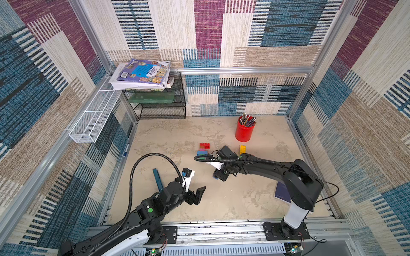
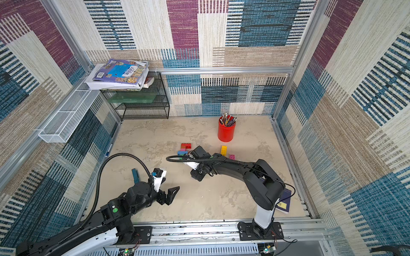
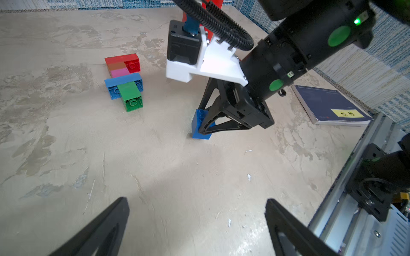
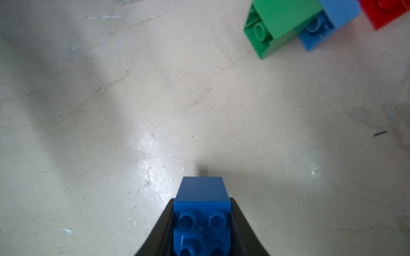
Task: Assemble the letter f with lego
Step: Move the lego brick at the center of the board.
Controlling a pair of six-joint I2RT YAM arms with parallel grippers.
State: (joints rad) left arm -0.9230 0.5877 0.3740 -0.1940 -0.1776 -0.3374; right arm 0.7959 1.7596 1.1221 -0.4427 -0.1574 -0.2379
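A glossy dark-blue studded brick (image 4: 202, 199) sits pinched between the right fingers (image 3: 210, 123), the arm angled steeply down over the middle of the mottled counter (image 3: 66, 144). The joined red-pink-blue-green bricks (image 3: 124, 82) lie nearby. The left fingers (image 3: 106, 228) hover spread wide, empty.

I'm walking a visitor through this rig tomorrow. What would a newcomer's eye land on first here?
The right gripper, jaws shut on a dark blue brick, is down near the middle of the table. Just beyond it lie the joined bricks in red, pink, blue and green, and a bright red pen cup stands further back. The left gripper hangs open and empty nearer the front.
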